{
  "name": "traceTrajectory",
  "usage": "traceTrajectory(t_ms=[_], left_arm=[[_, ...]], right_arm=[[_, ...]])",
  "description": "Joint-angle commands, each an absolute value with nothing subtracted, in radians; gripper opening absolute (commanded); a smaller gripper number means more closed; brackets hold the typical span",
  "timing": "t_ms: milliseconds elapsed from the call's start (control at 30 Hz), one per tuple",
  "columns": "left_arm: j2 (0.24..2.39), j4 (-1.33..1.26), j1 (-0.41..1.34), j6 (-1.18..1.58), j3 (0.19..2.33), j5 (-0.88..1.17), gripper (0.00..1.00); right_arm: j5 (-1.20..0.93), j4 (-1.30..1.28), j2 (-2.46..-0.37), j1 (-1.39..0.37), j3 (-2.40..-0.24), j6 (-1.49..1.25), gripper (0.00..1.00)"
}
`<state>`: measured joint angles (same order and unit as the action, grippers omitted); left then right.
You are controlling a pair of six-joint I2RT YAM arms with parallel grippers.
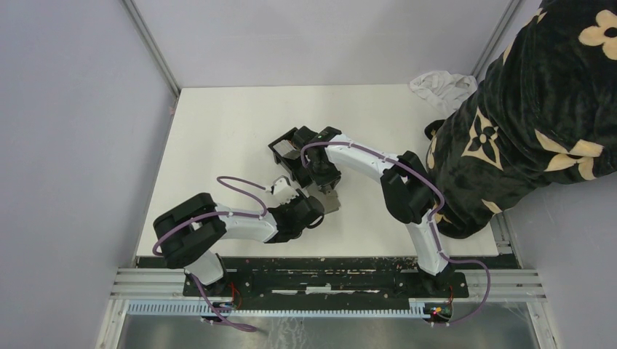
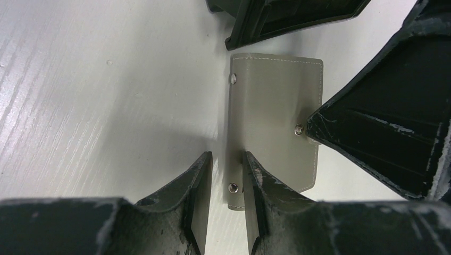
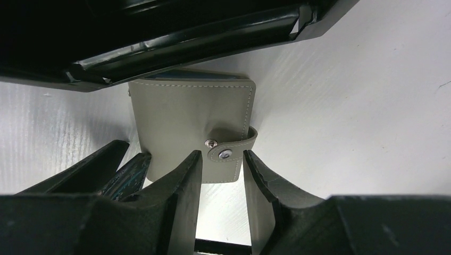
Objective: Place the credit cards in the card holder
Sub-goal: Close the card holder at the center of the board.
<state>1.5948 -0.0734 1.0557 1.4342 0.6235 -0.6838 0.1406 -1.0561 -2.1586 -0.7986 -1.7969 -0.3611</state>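
Note:
A grey-green leather snap wallet (image 2: pixel 271 111) lies flat on the white table, thicker than a bare card. It also shows in the right wrist view (image 3: pixel 186 117) and the top view (image 1: pixel 331 203). The black open-top box stands just beyond it, close above it in both wrist views (image 2: pixel 287 16) (image 3: pixel 159 32). My left gripper (image 2: pixel 226 156) is slightly open, straddling the wallet's snap-studded edge. My right gripper (image 3: pixel 223 154) is open around the wallet's snap strap (image 3: pixel 231 151). Pale cards show in the black box; a thin bluish edge (image 3: pixel 191 77) peeks from the wallet's far end.
A person in a dark flower-patterned robe (image 1: pixel 538 109) leans over the table's right edge. A crumpled white cloth (image 1: pixel 440 86) lies at the back right corner. Grey walls close in on the left and back. The two grippers sit close together over the wallet.

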Motion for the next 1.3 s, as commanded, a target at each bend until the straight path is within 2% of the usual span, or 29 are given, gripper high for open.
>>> traceTrajectory(t_ms=[0,500,900,1267], left_arm=[[1.636,0.008,1.054,1.361,0.621,-0.670,0.36],[1.649,0.006,1.054,1.353,0.633,-0.663,0.36],[1.657,0.006,1.054,1.350,0.638,-0.660,0.36],[1.666,0.008,1.054,1.349,0.641,-0.657,0.36]], right_arm=[[0.181,-1.071,-2.168,-0.801,-1.835,-0.362,0.41],[0.200,-1.084,-2.186,-0.808,-1.819,-0.358,0.38],[0.223,-1.081,-2.171,-0.814,-1.823,-0.352,0.26],[0.218,-1.071,-2.165,-0.828,-1.833,-0.353,0.20]])
